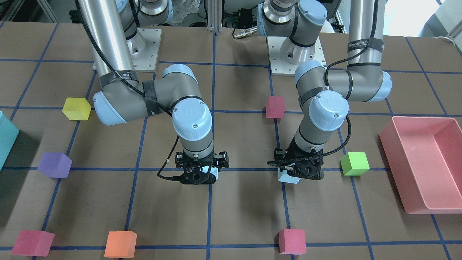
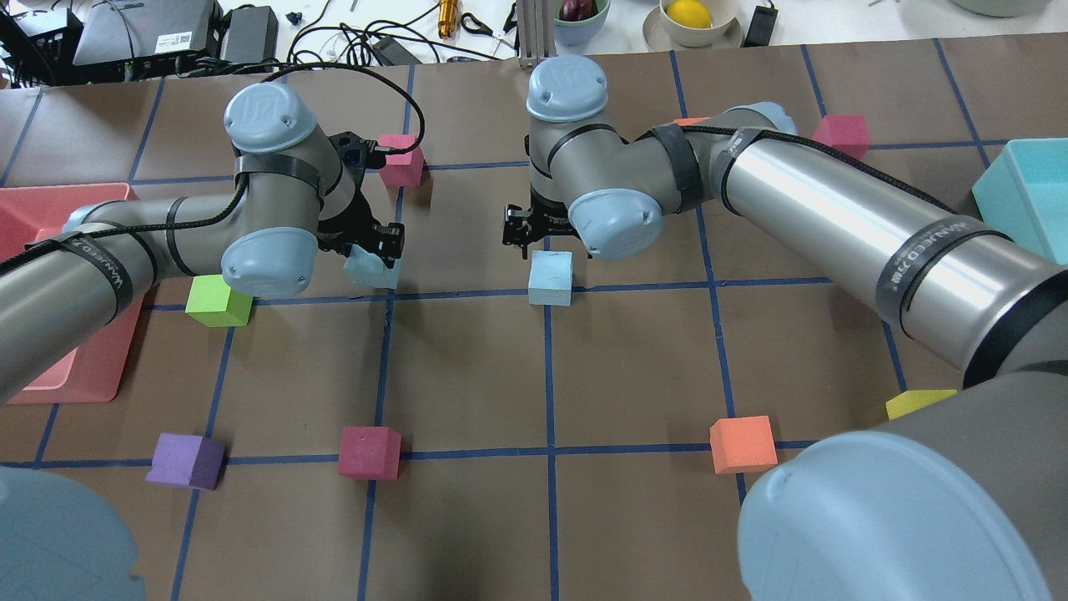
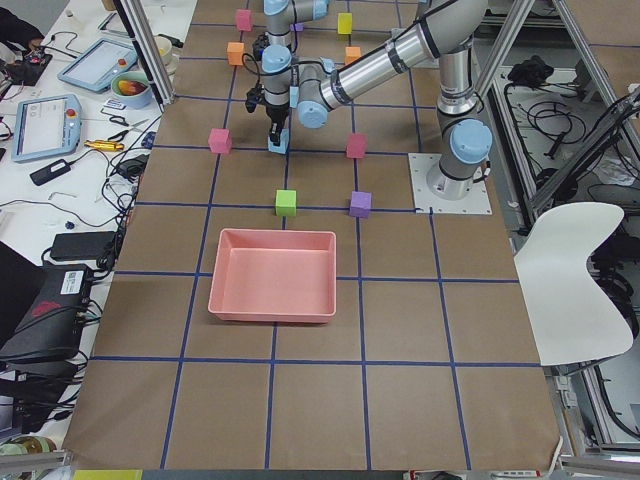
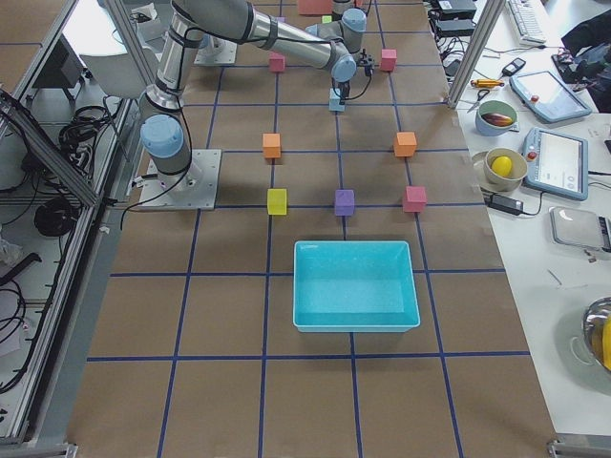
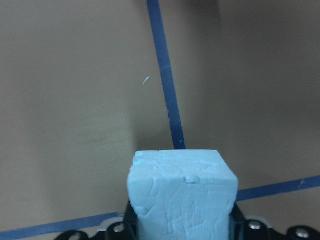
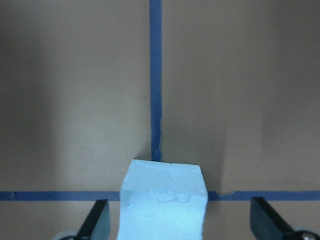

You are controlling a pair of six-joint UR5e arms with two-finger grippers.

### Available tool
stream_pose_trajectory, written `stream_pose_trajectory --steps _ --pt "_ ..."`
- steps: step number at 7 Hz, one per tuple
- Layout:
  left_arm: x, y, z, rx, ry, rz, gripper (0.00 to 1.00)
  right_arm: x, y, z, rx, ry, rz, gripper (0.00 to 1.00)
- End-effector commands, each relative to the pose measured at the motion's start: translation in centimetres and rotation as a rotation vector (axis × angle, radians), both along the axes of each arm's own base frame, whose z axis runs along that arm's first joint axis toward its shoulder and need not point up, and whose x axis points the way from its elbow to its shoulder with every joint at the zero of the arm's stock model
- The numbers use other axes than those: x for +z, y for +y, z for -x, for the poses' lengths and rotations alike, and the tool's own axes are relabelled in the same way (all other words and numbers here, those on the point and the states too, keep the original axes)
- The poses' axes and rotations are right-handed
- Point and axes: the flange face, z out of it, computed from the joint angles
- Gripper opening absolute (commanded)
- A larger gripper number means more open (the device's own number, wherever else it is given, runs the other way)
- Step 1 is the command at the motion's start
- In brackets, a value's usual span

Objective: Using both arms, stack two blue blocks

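My left gripper [image 2: 373, 248] is shut on one pale blue block [image 2: 371, 269], which looks tilted and just off the table. In the left wrist view the block [image 5: 182, 192] fills the gap between the fingers. It also shows in the front view [image 1: 288, 177] under the left gripper [image 1: 299, 170]. The other pale blue block [image 2: 551, 278] sits on a crossing of blue tape lines. My right gripper [image 2: 534, 229] is open over it. In the right wrist view its fingers [image 6: 97, 220] stand wide on either side of this block [image 6: 164, 200], not touching.
A green cube [image 2: 219, 300] lies beside the left arm, by the pink bin [image 2: 50, 200]. A crimson cube [image 2: 400, 163] lies just beyond the left gripper. The teal bin [image 2: 1030, 192] stands far right. Purple [image 2: 185, 461], crimson [image 2: 370, 452] and orange [image 2: 741, 444] cubes lie nearer the robot.
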Motion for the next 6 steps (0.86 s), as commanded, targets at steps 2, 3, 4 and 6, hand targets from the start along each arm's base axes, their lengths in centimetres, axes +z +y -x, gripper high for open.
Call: stream_pose_trajectory --steps 2,3,4,6 --pt "4.8 1.6 4.2 0.107 0.036 0.011 0.0 12.5 -0.1 13.3 -0.109 -0.012 0.012 1.0" --pt "6.8 2.0 8.7 0.118 0.045 0.028 0.0 15.7 1.6 15.9 -0.033 -0.001 0.022 1.0" --pt "7.7 2.8 15.0 0.184 0.073 0.033 0.0 17.8 3.0 18.3 -0.055 -0.005 -0.005 1.0" --pt "7.6 3.4 21.6 0.262 0.11 0.029 0.0 19.7 3.9 21.4 -0.026 0.005 -0.004 1.0"
